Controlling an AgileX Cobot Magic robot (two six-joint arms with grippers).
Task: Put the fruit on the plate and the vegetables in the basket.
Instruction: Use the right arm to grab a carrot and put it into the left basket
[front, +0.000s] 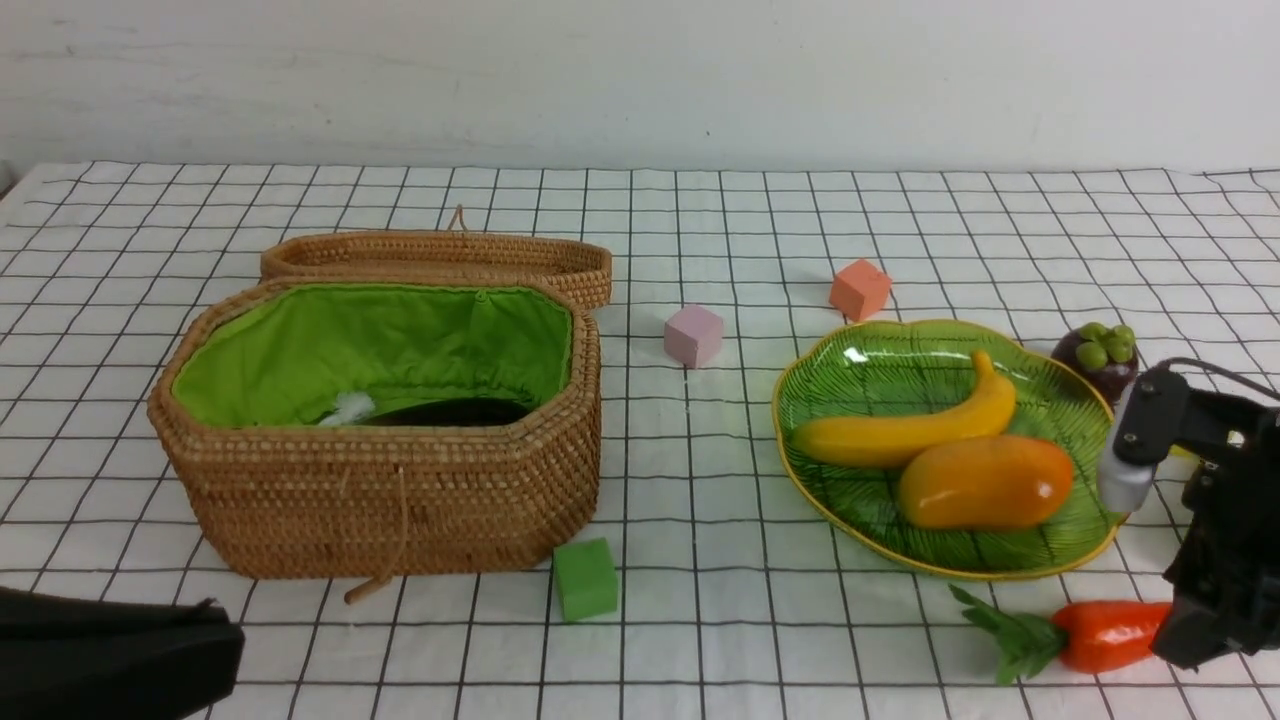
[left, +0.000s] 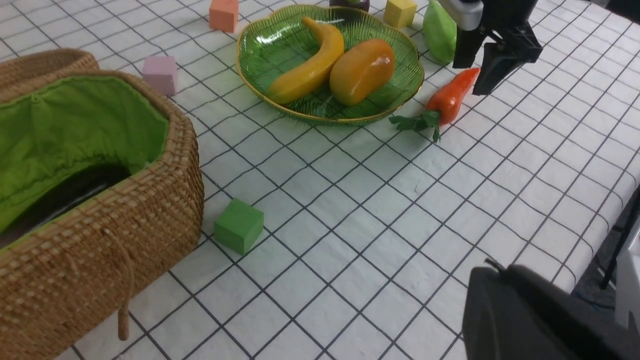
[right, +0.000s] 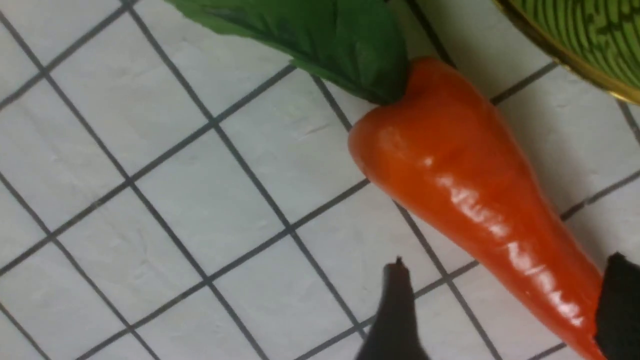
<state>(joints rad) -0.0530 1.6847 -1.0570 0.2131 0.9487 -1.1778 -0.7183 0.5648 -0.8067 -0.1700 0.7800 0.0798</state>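
Beside plate — right gripper spread astride carrot tip; both fingers apart from it.

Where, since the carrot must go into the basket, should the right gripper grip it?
Grip the carrot mid-body from straight above, jaws across its width: it lies flat on the cloth, tapers toward the tip, and its leaves look floppy.

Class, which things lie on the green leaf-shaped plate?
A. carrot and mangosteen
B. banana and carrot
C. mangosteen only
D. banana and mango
D: the banana and the mango lie on the plate, while the mangosteen and the carrot sit on the cloth outside its rim.
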